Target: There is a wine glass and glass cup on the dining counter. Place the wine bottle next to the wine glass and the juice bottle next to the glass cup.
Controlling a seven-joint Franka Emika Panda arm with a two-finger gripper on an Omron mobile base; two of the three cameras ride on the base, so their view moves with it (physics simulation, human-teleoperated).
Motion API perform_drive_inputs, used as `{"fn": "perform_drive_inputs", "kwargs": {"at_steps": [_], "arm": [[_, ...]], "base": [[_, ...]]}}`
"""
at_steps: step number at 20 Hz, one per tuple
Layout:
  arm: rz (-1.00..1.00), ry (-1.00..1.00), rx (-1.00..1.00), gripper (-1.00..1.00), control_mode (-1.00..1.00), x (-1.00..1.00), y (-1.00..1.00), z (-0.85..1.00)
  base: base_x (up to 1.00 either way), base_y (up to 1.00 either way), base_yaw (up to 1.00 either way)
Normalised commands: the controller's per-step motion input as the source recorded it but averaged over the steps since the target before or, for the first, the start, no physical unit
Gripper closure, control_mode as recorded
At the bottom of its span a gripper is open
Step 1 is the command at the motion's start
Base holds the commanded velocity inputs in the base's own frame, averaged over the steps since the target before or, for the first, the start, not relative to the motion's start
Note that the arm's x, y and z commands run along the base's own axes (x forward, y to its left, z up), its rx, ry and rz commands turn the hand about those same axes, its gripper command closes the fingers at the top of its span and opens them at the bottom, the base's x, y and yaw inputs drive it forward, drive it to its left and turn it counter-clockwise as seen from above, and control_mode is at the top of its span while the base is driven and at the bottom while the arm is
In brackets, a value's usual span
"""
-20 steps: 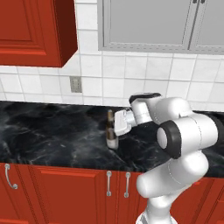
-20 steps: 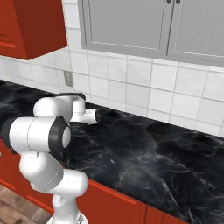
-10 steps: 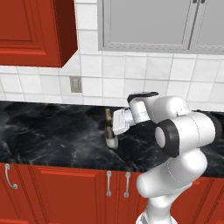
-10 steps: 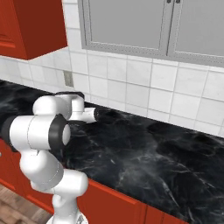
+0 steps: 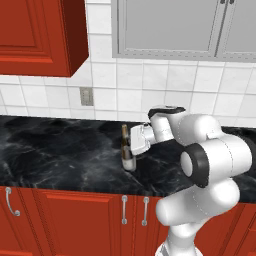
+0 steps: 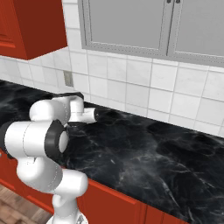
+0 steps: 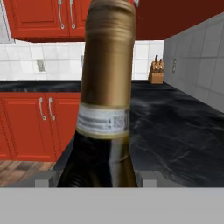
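The wine bottle [image 5: 128,151], slim and dark with a gold-foiled neck and a pale label, stands upright on the black marble worktop [image 5: 60,150] of the red base cabinets. My gripper [image 5: 133,145] reaches it from the right at about mid height and is shut on its body. In the hand view the wine bottle [image 7: 107,87] rises close up between my two fingertips [image 7: 46,178], its gold neck filling the middle. The wine glass, glass cup, juice bottle and dining counter are out of view.
A white tiled wall with an outlet [image 5: 86,96] runs behind the worktop, with grey cabinets [image 5: 170,27] and a red cabinet [image 5: 35,35] above. A knife block [image 7: 155,72] stands far off on the counter. Red doors with handles [image 5: 124,210] sit below the front edge.
The fingers have closed on the wine bottle since a second ago. The bottle has hardly moved, and the arm has shifted a little.
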Motion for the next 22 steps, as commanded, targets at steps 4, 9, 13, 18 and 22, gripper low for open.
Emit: {"fn": "perform_drive_inputs", "kwargs": {"at_steps": [4, 9, 13, 18, 22], "arm": [[0.06, 0.00, 0.00, 1.00, -1.00, -0.28, -0.05, 0.21], [0.04, 0.00, 0.02, 1.00, -1.00, -0.26, -0.07, 0.23], [0.05, 0.00, 0.07, 1.00, -1.00, -0.24, -0.07, 0.23], [0.09, -0.03, 0.05, 1.00, -1.00, -0.26, -0.15, 0.20], [0.12, -0.03, 0.00, 1.00, -1.00, -0.27, -0.17, 0.17]], "base": [[0.00, 0.00, 0.00], [0.00, 0.00, 0.00], [0.00, 0.00, 0.00], [0.00, 0.00, 0.00], [0.00, 0.00, 0.00]]}}
